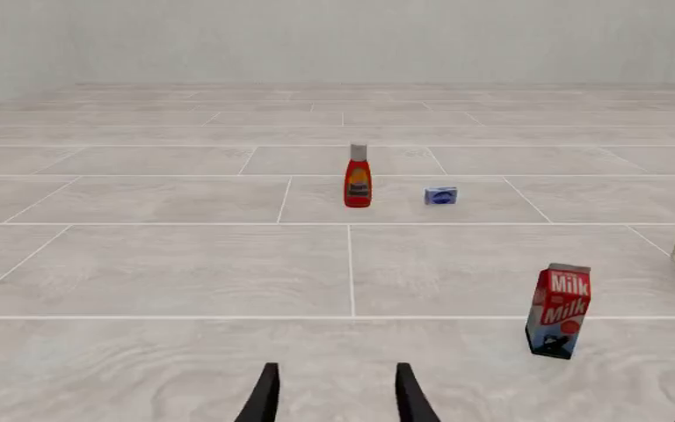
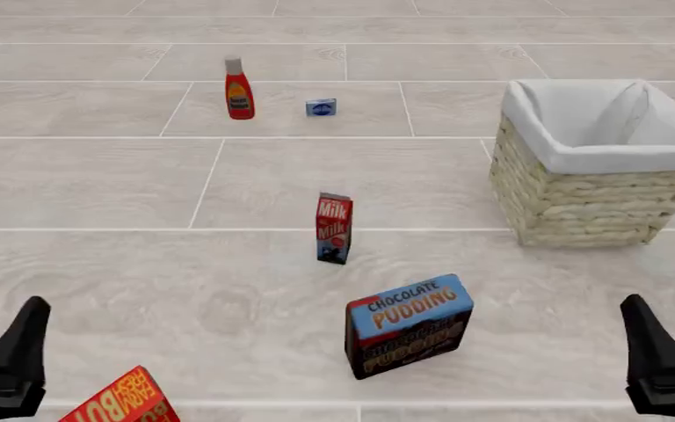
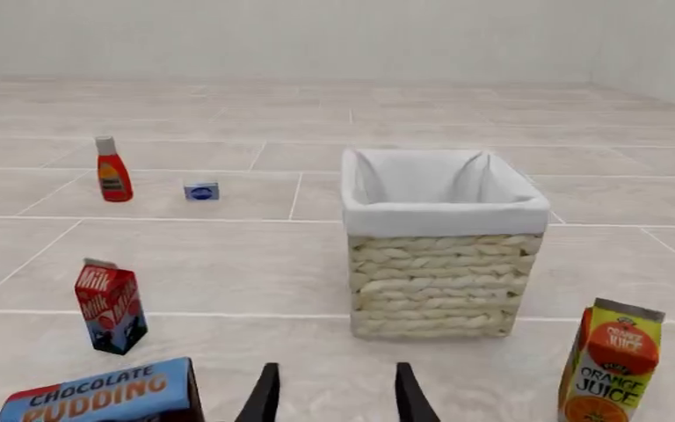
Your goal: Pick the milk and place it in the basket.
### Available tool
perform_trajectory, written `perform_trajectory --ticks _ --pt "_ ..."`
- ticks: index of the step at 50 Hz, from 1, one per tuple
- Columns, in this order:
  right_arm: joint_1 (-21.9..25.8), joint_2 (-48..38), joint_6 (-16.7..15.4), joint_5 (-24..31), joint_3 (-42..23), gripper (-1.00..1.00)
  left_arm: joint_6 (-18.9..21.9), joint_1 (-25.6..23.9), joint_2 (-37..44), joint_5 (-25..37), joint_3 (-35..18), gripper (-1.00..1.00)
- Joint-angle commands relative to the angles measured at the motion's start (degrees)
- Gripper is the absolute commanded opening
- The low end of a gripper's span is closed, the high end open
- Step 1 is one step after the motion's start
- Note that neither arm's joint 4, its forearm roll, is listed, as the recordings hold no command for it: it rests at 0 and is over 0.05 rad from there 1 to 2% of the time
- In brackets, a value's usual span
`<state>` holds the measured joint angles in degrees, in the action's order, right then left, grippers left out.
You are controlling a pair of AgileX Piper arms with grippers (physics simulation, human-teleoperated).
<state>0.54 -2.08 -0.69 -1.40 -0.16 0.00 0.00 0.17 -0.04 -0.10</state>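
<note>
Nothing's been grabbed yet: both the left gripper (image 1: 337, 396) and the right gripper (image 3: 337, 396) are seen parted and empty. The small red gabled milk carton (image 2: 333, 229) is stood upright well ahead of the left gripper, off to its right. The big cream wicker basket with white lining (image 2: 572, 198) is parked straight ahead of the right gripper, mouth open, so a drop-in looks easy.

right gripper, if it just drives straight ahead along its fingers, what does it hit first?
Most likely the basket. In the right wrist view it sits dead ahead of the right gripper, with bare floor between. The orange juice carton and pudding box lie off to either side. Depth and pitch are uncertain.
</note>
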Motion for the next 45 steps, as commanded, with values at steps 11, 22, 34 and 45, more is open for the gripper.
perform_trajectory --ticks 11,22,34,45 --pt "4.7 -18.95 -1.61 -13.45 -2.44 1.0 0.0 0.0 0.26 -0.07 -0.15 1.0" --pt "13.17 -29.51 -4.16 -10.98 -10.88 1.0 0.0 0.01 0.25 -0.07 -0.15 1.0" --pt "14.96 -34.31 -8.48 -1.42 -23.96 1.0 -0.01 0.01 0.26 -0.06 -0.15 1.0" --pt "21.79 -43.72 -12.1 5.29 -34.32 1.0 -0.01 0.0 0.27 -0.06 -0.15 1.0"
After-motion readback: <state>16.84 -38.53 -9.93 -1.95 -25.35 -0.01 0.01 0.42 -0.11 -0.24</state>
